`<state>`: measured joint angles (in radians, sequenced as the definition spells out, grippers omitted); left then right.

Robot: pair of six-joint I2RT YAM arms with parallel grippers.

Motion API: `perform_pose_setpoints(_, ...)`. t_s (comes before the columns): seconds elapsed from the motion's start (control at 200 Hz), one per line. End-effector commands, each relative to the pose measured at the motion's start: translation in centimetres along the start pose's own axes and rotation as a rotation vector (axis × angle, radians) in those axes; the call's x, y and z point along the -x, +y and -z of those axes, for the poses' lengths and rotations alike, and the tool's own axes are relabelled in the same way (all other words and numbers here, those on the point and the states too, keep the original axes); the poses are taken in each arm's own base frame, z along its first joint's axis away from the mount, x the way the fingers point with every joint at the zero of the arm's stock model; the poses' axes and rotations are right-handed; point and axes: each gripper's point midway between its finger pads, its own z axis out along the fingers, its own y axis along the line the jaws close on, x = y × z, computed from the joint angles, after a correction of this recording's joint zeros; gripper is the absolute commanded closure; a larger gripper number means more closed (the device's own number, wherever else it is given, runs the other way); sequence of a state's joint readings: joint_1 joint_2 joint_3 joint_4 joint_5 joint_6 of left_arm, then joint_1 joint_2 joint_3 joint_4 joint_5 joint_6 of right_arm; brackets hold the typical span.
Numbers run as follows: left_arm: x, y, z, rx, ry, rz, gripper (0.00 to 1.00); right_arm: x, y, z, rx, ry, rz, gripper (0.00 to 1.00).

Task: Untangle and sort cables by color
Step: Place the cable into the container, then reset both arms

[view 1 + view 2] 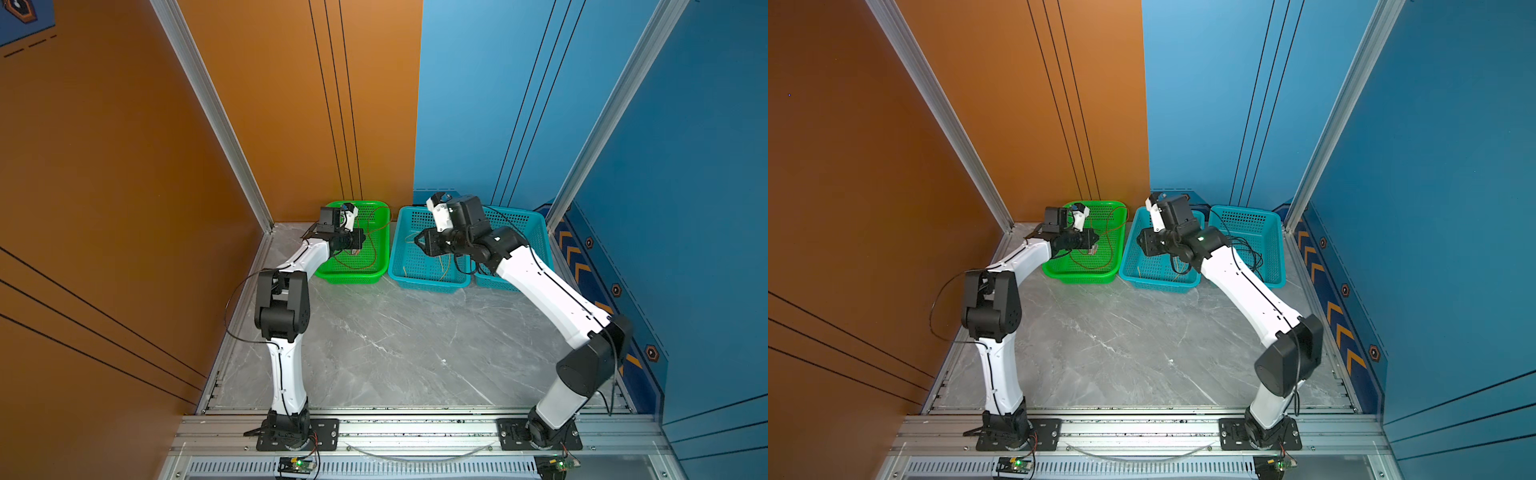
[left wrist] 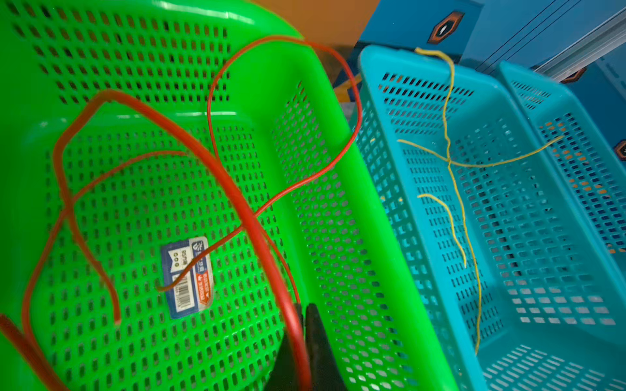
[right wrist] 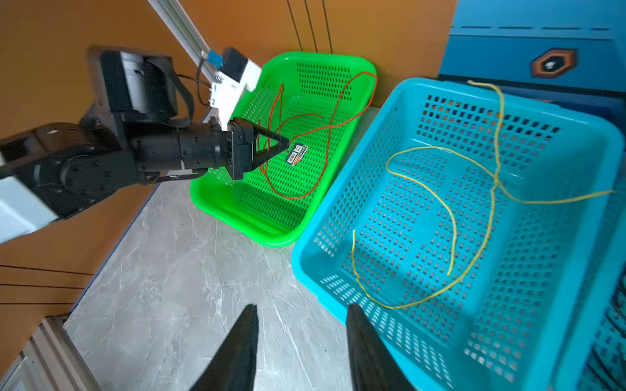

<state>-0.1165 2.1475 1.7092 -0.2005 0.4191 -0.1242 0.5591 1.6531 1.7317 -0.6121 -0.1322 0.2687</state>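
Observation:
Red cables (image 2: 237,203) curl in loops inside the green basket (image 2: 338,135), seen also in the right wrist view as red cables (image 3: 325,135). My left gripper (image 2: 305,306) hangs low over that basket. Its jaws are almost together with one red cable running between them. Yellow cables (image 3: 450,210) lie loose in the middle teal basket (image 3: 325,294), one end draped over its far rim. My right gripper (image 3: 301,308) is open and holds nothing, above that basket's near-left corner. Black cables (image 1: 1250,249) lie in the right teal basket (image 1: 1246,208).
The three baskets stand in a row against the back wall, in both top views. Grey marble tabletop (image 1: 395,345) stretches in front of them. An orange wall closes the left side and a blue wall the right. A barcode sticker (image 2: 188,270) lies on the green basket's floor.

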Motion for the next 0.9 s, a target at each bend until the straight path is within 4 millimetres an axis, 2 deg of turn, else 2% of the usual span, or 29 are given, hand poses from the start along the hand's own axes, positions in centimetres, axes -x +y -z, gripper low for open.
perform_pose_setpoints(0.0,-0.7,-0.4,-0.5,0.011,0.043,-0.001,0.74,-1.7,-2.3,0.4,-0.072,0.018,0.015,0.58)
perform_pose_setpoints(0.155,-0.2,-1.7,0.4,-0.001,0.021,-0.018,0.37,-3.2,-4.0,1.9,-0.115,0.024,0.007,0.57)
perform_pose_setpoints(0.245,0.9,-2.8,2.3,-0.011,-0.011,-0.034,0.26,-4.1,-5.2,2.8,-0.142,0.023,-0.002,0.55)
perform_pose_setpoints(0.345,2.3,-4.1,5.7,-0.004,-0.078,-0.056,0.21,-5.3,-6.9,3.8,-0.182,0.020,-0.013,0.49)
perform_pose_setpoints(0.426,3.5,-5.6,9.5,-0.009,-0.168,-0.084,0.19,-5.9,-8.2,5.0,-0.214,0.002,-0.018,0.41)
perform_pose_setpoints(0.476,3.5,-6.5,11.8,-0.012,-0.212,-0.092,0.15,-6.3,-9.4,5.8,-0.247,-0.011,-0.031,0.36)
perform_pose_setpoints(0.501,3.4,-7.0,13.0,-0.016,-0.234,-0.098,0.01,-6.5,-10.0,6.1,-0.264,-0.017,-0.037,0.33)
perform_pose_setpoints(0.561,2.9,-8.0,15.9,-0.012,-0.295,-0.114,0.02,-6.9,-11.6,7.1,-0.324,-0.041,-0.052,0.24)
perform_pose_setpoints(0.676,0.3,-8.4,20.5,0.042,-0.391,-0.119,0.02,-8.1,-15.3,9.1,-0.487,-0.077,-0.069,0.09)
perform_pose_setpoints(0.731,-2.6,-7.7,21.2,0.086,-0.389,-0.107,0.02,-8.9,-16.9,9.8,-0.552,-0.096,-0.075,0.01)
perform_pose_setpoints(0.801,-5.3,-6.7,22.3,0.150,-0.420,-0.119,0.02,-10.2,-18.4,10.3,-0.604,-0.120,-0.068,0.00)
perform_pose_setpoints(0.876,-8.3,-5.0,22.4,0.237,-0.470,-0.155,0.02,-12.0,-19.7,10.0,-0.648,-0.137,-0.033,0.00)
perform_pose_setpoints(0.881,-8.4,-4.8,22.4,0.242,-0.475,-0.157,0.02,-11.7,-19.7,10.2,-0.650,-0.152,-0.030,0.00)
perform_pose_setpoints(0.886,-8.6,-4.7,22.4,0.249,-0.481,-0.157,0.02,-12.4,-19.9,9.9,-0.656,-0.139,-0.027,0.00)
perform_pose_setpoints(0.896,-8.9,-4.4,22.4,0.259,-0.488,-0.163,0.02,-12.5,-20.1,9.9,-0.663,-0.146,-0.022,0.00)
